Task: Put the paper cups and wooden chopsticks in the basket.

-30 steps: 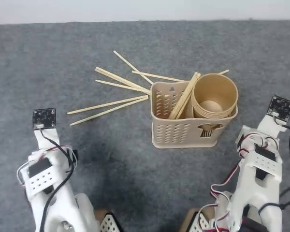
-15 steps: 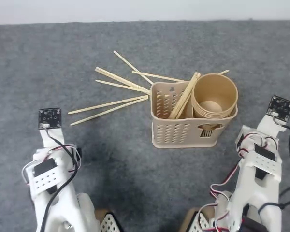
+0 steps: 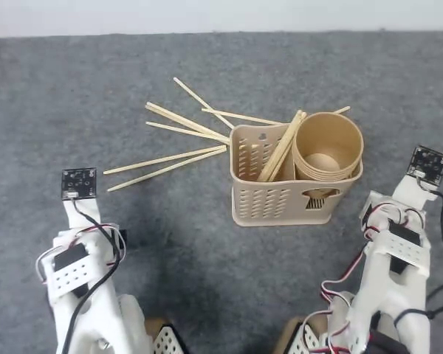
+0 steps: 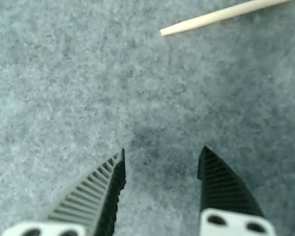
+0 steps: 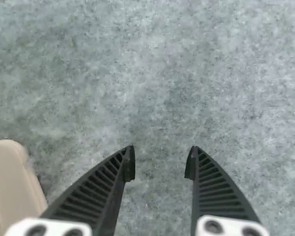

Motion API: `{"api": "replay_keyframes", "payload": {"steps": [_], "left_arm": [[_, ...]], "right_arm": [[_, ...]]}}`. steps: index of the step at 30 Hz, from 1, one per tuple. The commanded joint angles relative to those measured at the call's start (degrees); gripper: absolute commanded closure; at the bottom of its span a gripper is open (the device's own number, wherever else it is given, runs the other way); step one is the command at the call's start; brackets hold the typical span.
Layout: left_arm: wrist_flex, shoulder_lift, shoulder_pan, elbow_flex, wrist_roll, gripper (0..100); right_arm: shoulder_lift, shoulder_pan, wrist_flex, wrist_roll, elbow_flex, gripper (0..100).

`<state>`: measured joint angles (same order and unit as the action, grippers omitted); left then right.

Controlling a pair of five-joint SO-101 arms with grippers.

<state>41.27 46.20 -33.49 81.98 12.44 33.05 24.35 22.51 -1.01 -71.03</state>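
A beige perforated basket [image 3: 280, 200] stands in the middle of the grey carpet. Stacked paper cups [image 3: 328, 151] sit in its right half and a few wooden chopsticks [image 3: 280, 150] lean in its left half. Several more chopsticks [image 3: 179, 127] lie loose on the carpet to the basket's left and behind it. The tip of one chopstick [image 4: 221, 15] lies ahead of my left gripper [image 4: 161, 164], which is open over bare carpet. My right gripper [image 5: 160, 164] is open over carpet just right of the basket's corner [image 5: 7, 182].
The left arm [image 3: 77, 258] stands at the front left and the right arm [image 3: 399, 258] at the front right. Grey carpet covers the table, and a pale wall edge [image 3: 221, 15] runs along the back.
The left arm has shifted slightly to the right. The right arm, basket and chopsticks have not moved.
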Motion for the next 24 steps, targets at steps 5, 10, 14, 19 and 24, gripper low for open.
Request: {"api": "replay_keyframes", "payload": {"steps": [5,10,14,19,24], "left_arm": [[-0.6,1.0,2.5,-0.6,-0.4,80],[-0.6,1.0,4.1,-0.6,-0.2,100],[-0.6,1.0,4.0,-0.6,-0.2,95],[-0.6,1.0,4.0,-0.6,-0.2,95],[-0.6,1.0,4.0,-0.6,-0.2,95]], "right_arm": [[0.6,-0.7,-1.0,-0.6,0.4,82.2],[0.7,-0.8,-1.4,-0.6,-0.6,82.2],[0.6,-2.9,-1.4,-0.6,-0.9,82.2],[0.7,-3.9,-1.5,-0.6,-4.0,82.0],[1.1,-4.2,-2.1,-0.3,-5.4,82.0]]}}
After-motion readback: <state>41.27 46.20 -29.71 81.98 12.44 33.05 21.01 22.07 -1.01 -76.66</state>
